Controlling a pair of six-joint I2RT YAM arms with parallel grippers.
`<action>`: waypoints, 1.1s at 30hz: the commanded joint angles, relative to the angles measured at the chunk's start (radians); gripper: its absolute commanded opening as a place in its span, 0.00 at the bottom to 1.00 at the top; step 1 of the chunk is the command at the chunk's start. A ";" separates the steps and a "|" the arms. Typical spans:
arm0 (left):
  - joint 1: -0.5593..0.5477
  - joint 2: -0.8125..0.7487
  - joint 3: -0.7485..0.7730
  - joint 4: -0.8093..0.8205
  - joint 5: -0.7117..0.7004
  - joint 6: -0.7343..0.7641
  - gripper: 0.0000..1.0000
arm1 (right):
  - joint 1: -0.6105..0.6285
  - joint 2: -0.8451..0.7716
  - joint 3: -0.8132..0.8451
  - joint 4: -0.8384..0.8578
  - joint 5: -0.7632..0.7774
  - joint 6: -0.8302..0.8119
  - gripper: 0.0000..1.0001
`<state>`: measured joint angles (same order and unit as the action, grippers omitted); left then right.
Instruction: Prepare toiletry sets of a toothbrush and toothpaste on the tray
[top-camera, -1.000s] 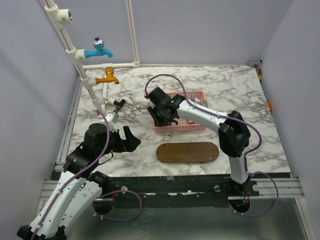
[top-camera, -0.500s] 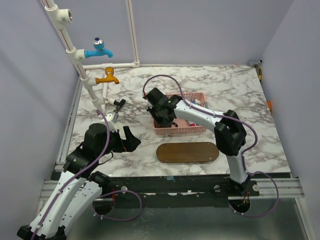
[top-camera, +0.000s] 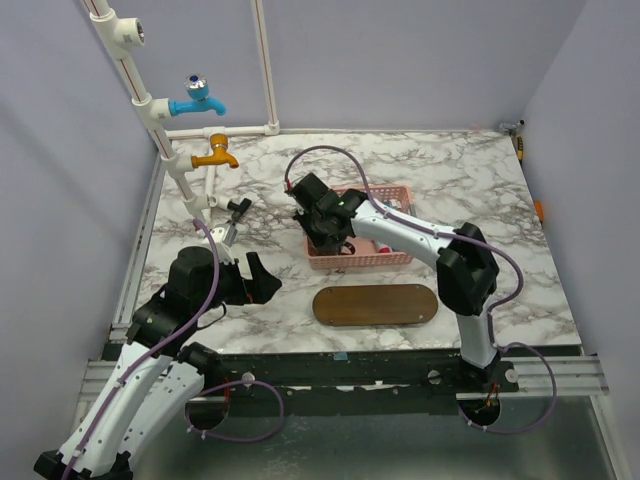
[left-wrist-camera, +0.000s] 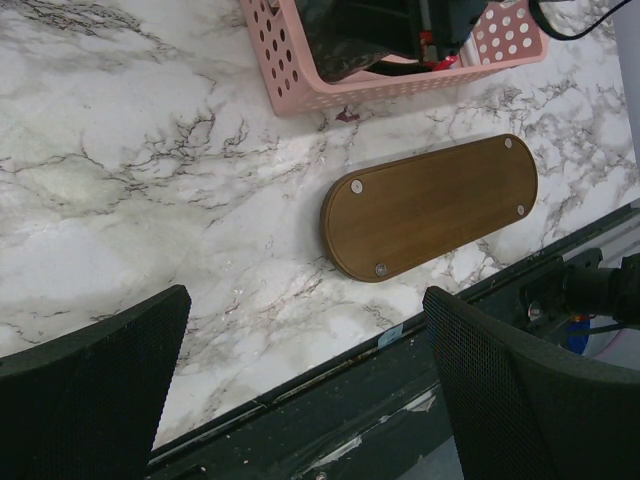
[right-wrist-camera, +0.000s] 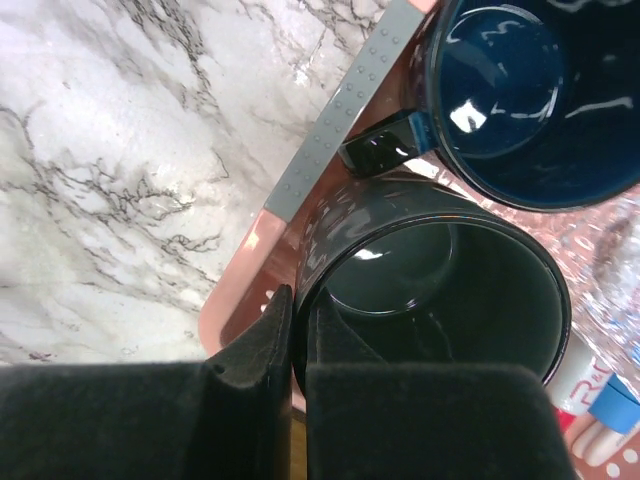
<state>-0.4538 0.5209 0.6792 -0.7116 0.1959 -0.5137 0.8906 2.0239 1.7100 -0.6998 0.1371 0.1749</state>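
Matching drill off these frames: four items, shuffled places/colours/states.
1 tray
2 dark mug
3 upper tap
4 left gripper

a blue
b bare, between pink basket and arm bases
c open above marble table
d in that basket, wall pinched by right gripper

Pairs: 1-b, 2-d, 3-a, 4-c

The tray (top-camera: 375, 305) lies before the basket (top-camera: 390, 257); inside it, a mug (right-wrist-camera: 430, 290) beside another mug (right-wrist-camera: 530, 90), perhaps toothpaste (right-wrist-camera: 585, 375) too.
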 joint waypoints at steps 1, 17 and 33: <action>-0.005 0.005 -0.006 0.018 0.019 0.014 0.99 | 0.014 -0.130 -0.002 0.005 0.053 -0.002 0.00; -0.005 0.007 -0.007 0.018 0.023 0.014 0.99 | 0.019 -0.397 -0.139 -0.094 0.072 0.027 0.01; -0.005 -0.013 -0.007 0.018 0.004 0.009 0.99 | 0.027 -0.726 -0.488 -0.135 0.063 0.077 0.01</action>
<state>-0.4538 0.5224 0.6785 -0.7105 0.1967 -0.5140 0.9062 1.3788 1.2793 -0.8391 0.1829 0.2359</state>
